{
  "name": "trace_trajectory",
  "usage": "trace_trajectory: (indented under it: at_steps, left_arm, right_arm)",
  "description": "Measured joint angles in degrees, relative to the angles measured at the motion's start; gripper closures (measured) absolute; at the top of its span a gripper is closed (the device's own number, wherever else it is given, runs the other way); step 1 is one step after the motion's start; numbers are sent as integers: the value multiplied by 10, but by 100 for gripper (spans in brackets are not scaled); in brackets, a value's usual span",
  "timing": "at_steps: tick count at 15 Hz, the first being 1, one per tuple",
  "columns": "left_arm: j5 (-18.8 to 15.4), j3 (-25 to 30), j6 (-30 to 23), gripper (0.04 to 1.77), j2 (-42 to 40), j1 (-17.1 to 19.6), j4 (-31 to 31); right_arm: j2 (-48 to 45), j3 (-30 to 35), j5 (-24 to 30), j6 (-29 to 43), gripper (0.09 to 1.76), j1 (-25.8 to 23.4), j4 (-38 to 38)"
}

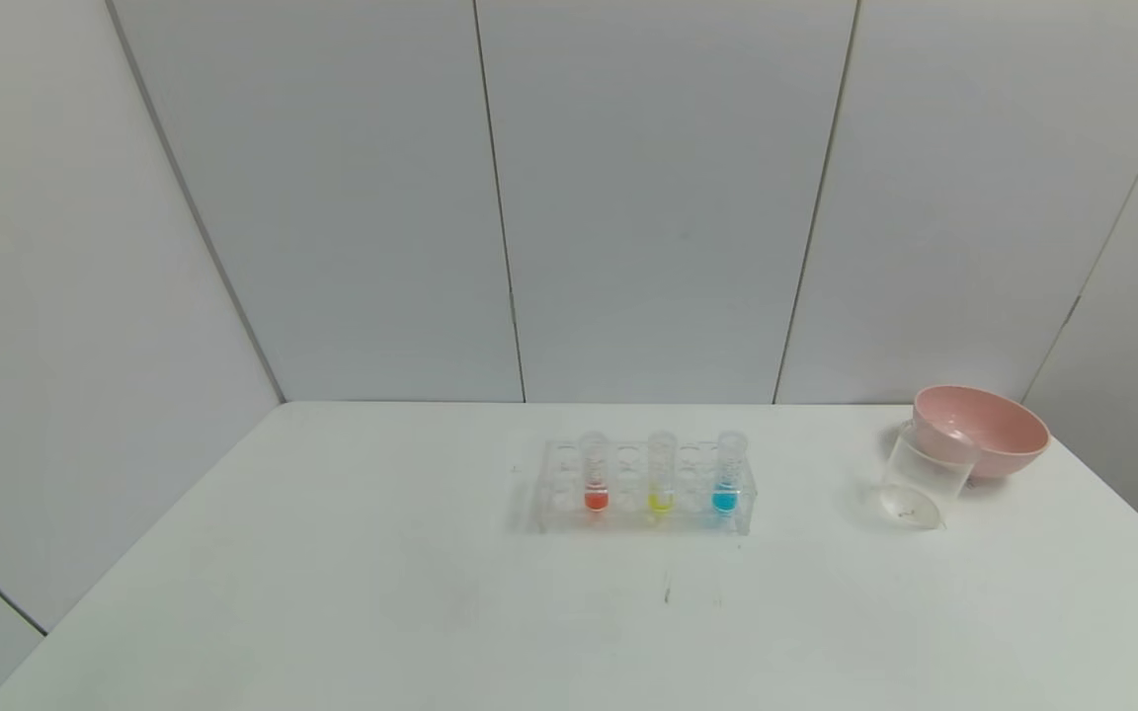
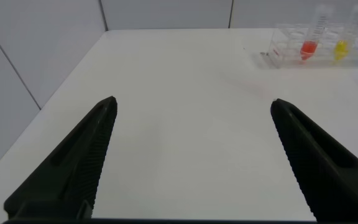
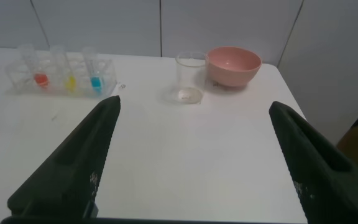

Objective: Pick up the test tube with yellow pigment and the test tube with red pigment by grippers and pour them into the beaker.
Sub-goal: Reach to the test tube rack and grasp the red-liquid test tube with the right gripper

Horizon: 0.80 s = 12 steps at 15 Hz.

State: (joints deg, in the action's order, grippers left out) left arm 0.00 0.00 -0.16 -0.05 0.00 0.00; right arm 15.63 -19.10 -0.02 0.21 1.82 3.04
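A clear rack (image 1: pixel 644 514) stands mid-table holding three upright tubes. The red-pigment tube (image 1: pixel 596 474) is at the left, the yellow-pigment tube (image 1: pixel 661 476) in the middle, a blue one (image 1: pixel 726 474) at the right. The clear beaker (image 1: pixel 919 478) stands at the right, against the pink bowl. Neither arm shows in the head view. My left gripper (image 2: pixel 192 107) is open and empty over bare table, with the red tube (image 2: pixel 310 38) and yellow tube (image 2: pixel 341 46) far off. My right gripper (image 3: pixel 194 109) is open and empty, well short of the beaker (image 3: pixel 190 77), red tube (image 3: pixel 40 73) and yellow tube (image 3: pixel 69 76).
A pink bowl (image 1: pixel 980 429) sits at the back right, touching the beaker; it also shows in the right wrist view (image 3: pixel 232 66). White walls close off the back and left. The table's right edge (image 1: pixel 1137 512) runs just past the bowl.
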Motion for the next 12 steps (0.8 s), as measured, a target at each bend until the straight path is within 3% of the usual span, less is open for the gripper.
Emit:
trace_trajectory:
  at_steps: [6, 8, 12]
  left_arm:
    - [0, 0, 0, 5, 0, 0, 0]
    - [0, 0, 0, 5, 0, 0, 0]
    - [0, 0, 0, 5, 0, 0, 0]
  right_arm:
    - [324, -171, -4, 63, 14, 41, -147]
    - [445, -226, -44, 96, 14, 109, -199]
    - [638, -303, -187, 130, 14, 291, -300]
